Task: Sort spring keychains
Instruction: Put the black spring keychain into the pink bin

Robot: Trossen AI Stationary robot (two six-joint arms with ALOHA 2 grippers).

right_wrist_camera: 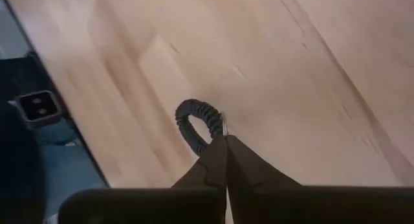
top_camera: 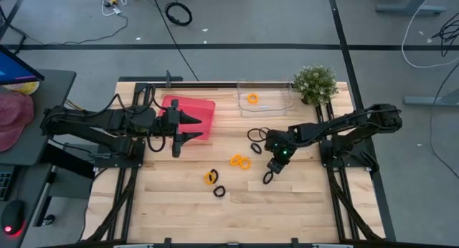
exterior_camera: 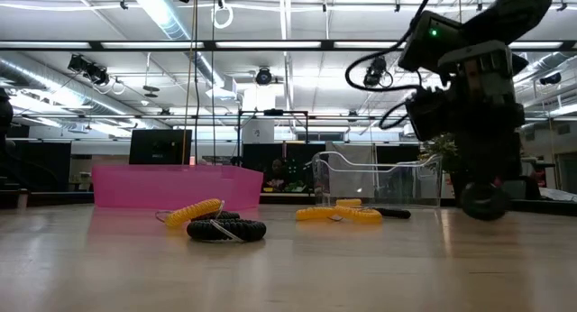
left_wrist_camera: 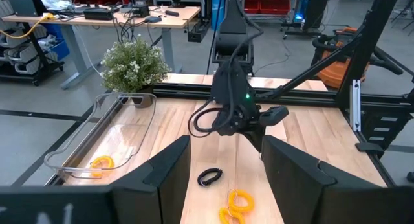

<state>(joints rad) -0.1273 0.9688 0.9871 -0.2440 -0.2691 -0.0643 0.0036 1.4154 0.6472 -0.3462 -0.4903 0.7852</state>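
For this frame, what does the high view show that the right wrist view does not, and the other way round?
Only the high view shows the pink bin, the clear tray holding one orange keychain, the potted plant, the loose orange keychains and the left claw open over the pink bin.

Only the right wrist view shows close up that the right claw is shut on the black keychain, pinching one side of its loop.

Both show the right claw, that black keychain and the wooden table.
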